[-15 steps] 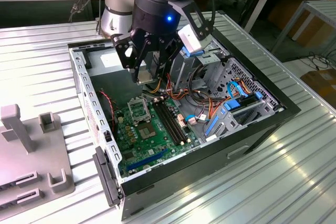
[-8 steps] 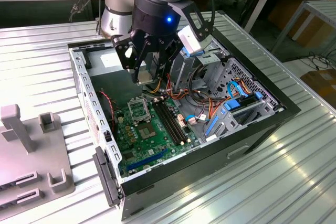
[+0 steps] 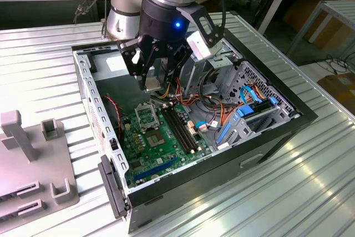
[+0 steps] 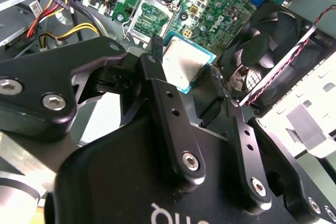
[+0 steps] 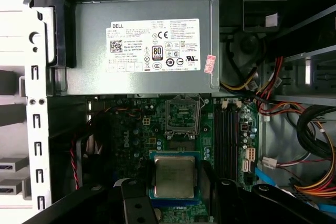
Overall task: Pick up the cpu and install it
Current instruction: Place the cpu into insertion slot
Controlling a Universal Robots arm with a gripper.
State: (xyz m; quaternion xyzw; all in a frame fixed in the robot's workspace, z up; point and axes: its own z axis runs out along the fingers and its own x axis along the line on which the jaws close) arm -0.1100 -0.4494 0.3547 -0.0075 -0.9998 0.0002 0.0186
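Jaws of the gripper (image 5: 176, 183) are clamped on two opposite edges of the cpu (image 5: 174, 170), which is held above the motherboard (image 5: 131, 135), near the socket (image 5: 182, 116) but not seated in it. The cpu is judged light, stiff and thin, with a fragile underside, so only its edges should be gripped.

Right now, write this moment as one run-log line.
gripper: shut on cpu | cpu: held above motherboard | cpu socket: empty | install: not done
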